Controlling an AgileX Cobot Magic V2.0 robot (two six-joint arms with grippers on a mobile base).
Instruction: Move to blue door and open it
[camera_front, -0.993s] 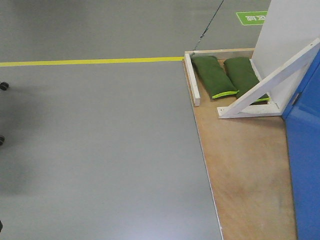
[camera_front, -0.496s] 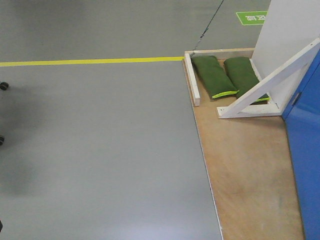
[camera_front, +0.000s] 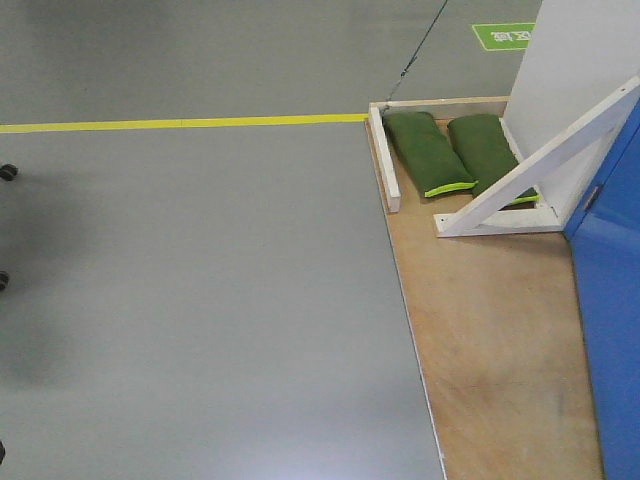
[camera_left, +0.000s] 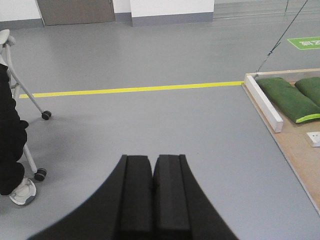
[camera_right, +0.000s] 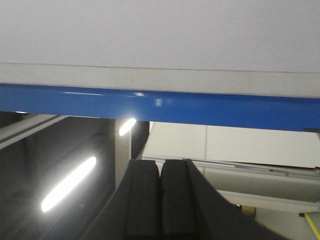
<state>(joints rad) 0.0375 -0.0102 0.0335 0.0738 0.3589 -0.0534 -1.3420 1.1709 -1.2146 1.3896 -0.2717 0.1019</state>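
Note:
The blue door (camera_front: 612, 310) shows only as a glossy bright-blue panel along the right edge of the front view, standing on a plywood platform (camera_front: 490, 330). Its handle and lock are out of view. In the right wrist view a glossy blue band (camera_right: 160, 107) runs across under a white surface, above my right gripper (camera_right: 160, 161), which is shut on nothing. My left gripper (camera_left: 152, 157) is shut too, empty, and hangs over bare grey floor, left of the platform's edge.
A white panel with a diagonal brace (camera_front: 540, 170) stands beside the door. Two green sandbags (camera_front: 428, 150) lie behind a white wooden bar (camera_front: 385, 165). A yellow line (camera_front: 180, 123) crosses the floor. A wheeled frame (camera_left: 46, 115) and a dark-clothed figure (camera_left: 10, 140) are at the left.
The front view has barely shifted: the blue door's lower edge sits slightly further left than a second ago. Nothing else has moved.

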